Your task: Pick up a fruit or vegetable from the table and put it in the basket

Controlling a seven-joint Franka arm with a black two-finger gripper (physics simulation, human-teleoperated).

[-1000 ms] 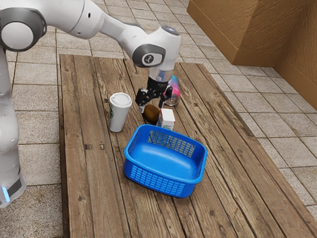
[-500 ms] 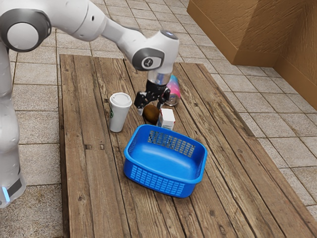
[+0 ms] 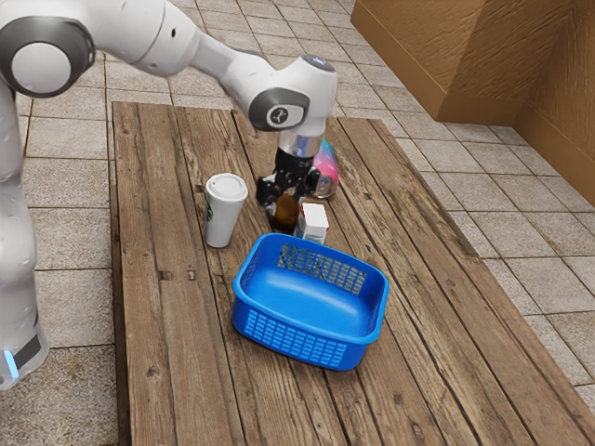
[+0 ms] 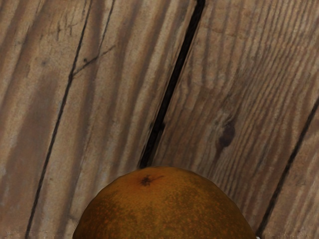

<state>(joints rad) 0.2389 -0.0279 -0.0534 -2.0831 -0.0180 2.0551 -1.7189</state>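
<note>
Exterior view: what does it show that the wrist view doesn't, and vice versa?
The exterior view gives the arm, the gripper at the brownish fruit, the blue basket, the lidded white cup, the small carton and a pink-and-blue item. The wrist view gives the dark spot on the fruit's skin and a knot in the wood. Both share the fruit and the wooden table.

Basket [image 3: 296,343]: smooth, glossy plastic | table [image 3: 167,353]: rough, grained wood | fruit [image 4: 164,209]: matt, speckled skin | cup [image 3: 222,219]: smooth, matt
</note>
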